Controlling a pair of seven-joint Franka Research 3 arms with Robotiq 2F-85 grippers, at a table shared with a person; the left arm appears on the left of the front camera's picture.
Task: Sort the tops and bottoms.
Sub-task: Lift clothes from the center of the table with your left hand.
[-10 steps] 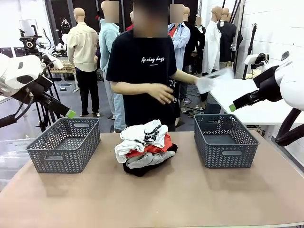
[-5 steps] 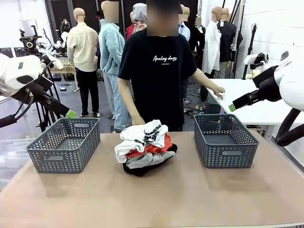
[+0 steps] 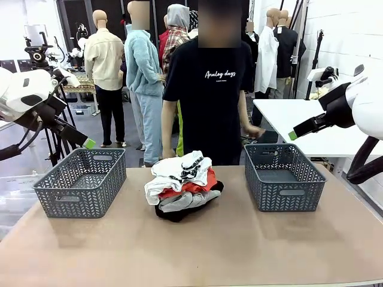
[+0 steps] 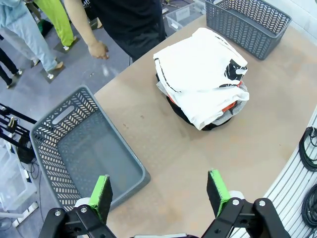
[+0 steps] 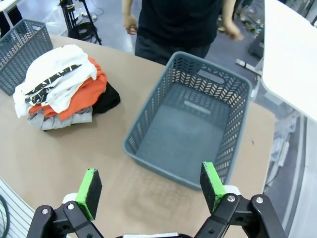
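A brown counter (image 3: 239, 251) holds the tops (image 3: 179, 172), piled on the black bottoms (image 3: 179, 216). The pile sits between two grey baskets (image 3: 81, 182), and a person (image 3: 209, 101) stands behind.

Left wrist: the left pincer (image 4: 161, 191) is wide apart and empty, up above the counter.

Right wrist: the right pincer (image 5: 151, 186) is wide apart and empty too, near one basket.

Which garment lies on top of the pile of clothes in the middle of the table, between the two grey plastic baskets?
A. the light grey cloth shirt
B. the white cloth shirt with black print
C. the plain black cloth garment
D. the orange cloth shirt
B: the white cloth shirt with black print lies uppermost, with the orange cloth shirt, the light grey cloth shirt and the plain black cloth garment under it.
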